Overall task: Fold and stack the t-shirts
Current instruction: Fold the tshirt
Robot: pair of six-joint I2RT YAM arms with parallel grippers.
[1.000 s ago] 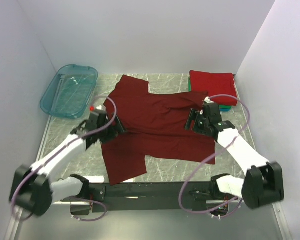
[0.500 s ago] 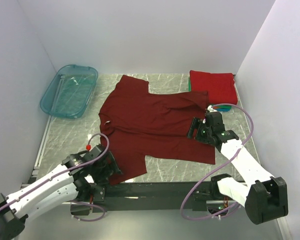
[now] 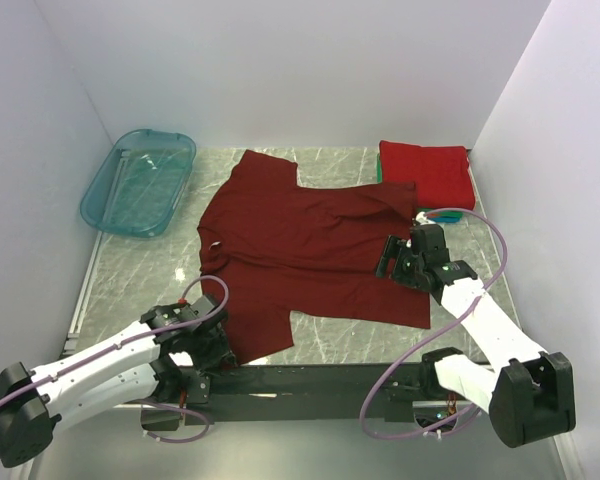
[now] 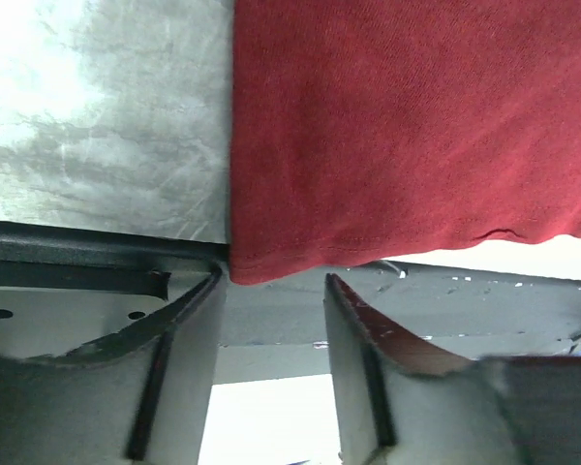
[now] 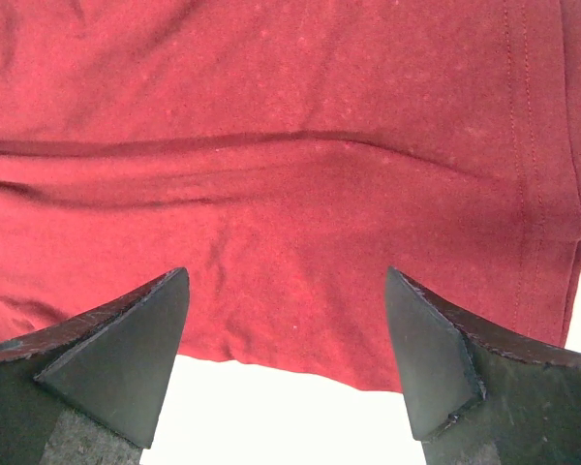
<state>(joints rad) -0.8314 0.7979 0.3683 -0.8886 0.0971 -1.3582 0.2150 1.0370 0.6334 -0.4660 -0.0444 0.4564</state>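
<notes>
A dark maroon t-shirt (image 3: 310, 250) lies spread flat on the marble table (image 3: 140, 275), with one sleeve toward the back. My left gripper (image 3: 223, 350) is low at the shirt's near-left corner. In the left wrist view its jaws (image 4: 274, 275) stand partly apart, and the hem corner of the shirt (image 4: 416, 126) is just ahead of the tips with nothing between them. My right gripper (image 3: 388, 257) hovers open over the shirt's right edge. In the right wrist view the cloth (image 5: 290, 126) lies below the wide-spread fingers of this gripper (image 5: 286, 274). Folded t-shirts are stacked at the back right, a bright red one (image 3: 427, 172) on top.
A translucent teal tub (image 3: 138, 180) stands at the back left. The black base rail (image 3: 310, 378) runs along the near edge under the shirt's hem. White walls close in on the left, right and back.
My left arm has swung from the shirt's left edge down to its near-left corner, and its jaws have narrowed. My right gripper has shifted slightly right and stays open.
</notes>
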